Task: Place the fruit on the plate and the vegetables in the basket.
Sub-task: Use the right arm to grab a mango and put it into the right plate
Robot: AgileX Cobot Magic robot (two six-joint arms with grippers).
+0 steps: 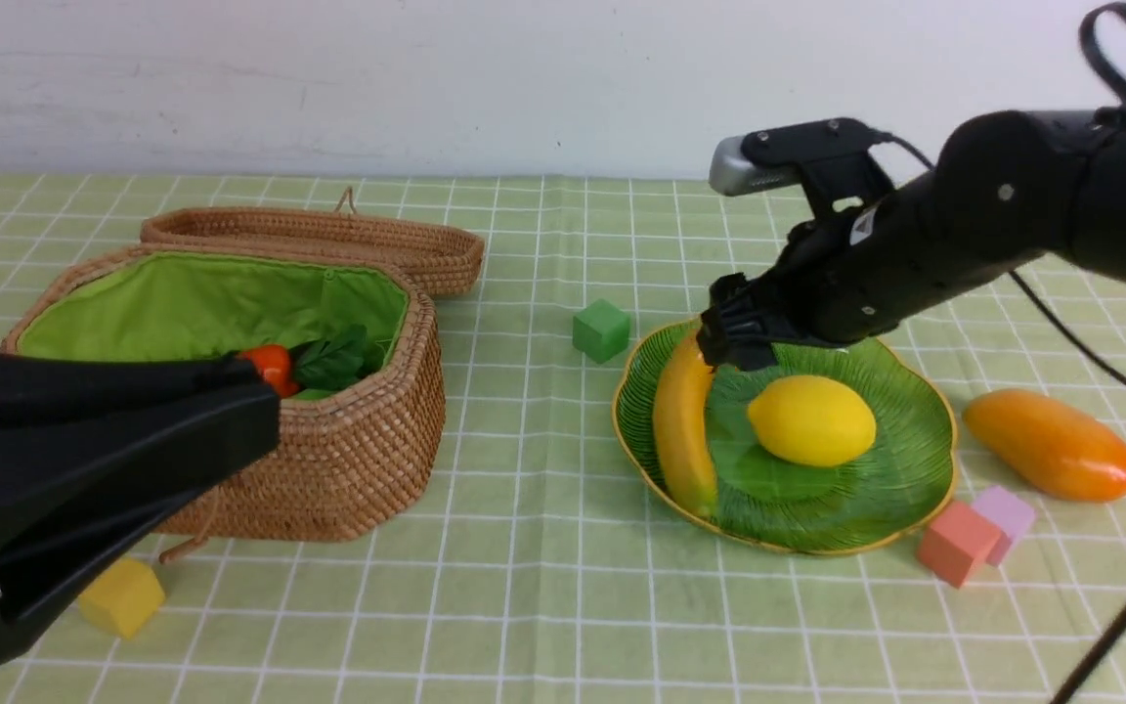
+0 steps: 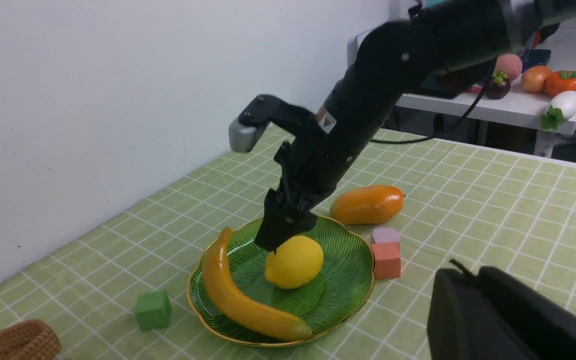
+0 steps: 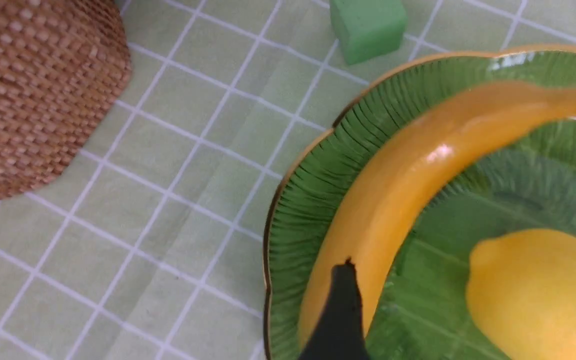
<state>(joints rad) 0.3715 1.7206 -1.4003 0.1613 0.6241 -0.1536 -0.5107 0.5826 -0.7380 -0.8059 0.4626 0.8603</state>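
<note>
The green ribbed plate (image 1: 905, 469) holds a yellow lemon (image 1: 810, 420) and a curved banana (image 1: 682, 425). My right gripper (image 1: 734, 344) hangs low over the plate's far side, open. In the right wrist view its fingers (image 3: 340, 310) stand wide apart, with the lemon (image 3: 528, 290) lying between and below them. The orange mango (image 1: 1052, 445) lies on the cloth right of the plate. The wicker basket (image 1: 348, 460) stands at left with a red vegetable and green leaves inside. My left gripper (image 1: 260, 411) is shut and empty in front of the basket.
The basket's lid (image 1: 328, 240) lies open behind it. Small cubes dot the cloth: green (image 1: 601, 330) beyond the plate, yellow (image 1: 121, 596) in front of the basket, salmon (image 1: 957, 543) and lilac (image 1: 1005, 513) at the plate's right. A side table (image 2: 518, 107) carries other toy produce.
</note>
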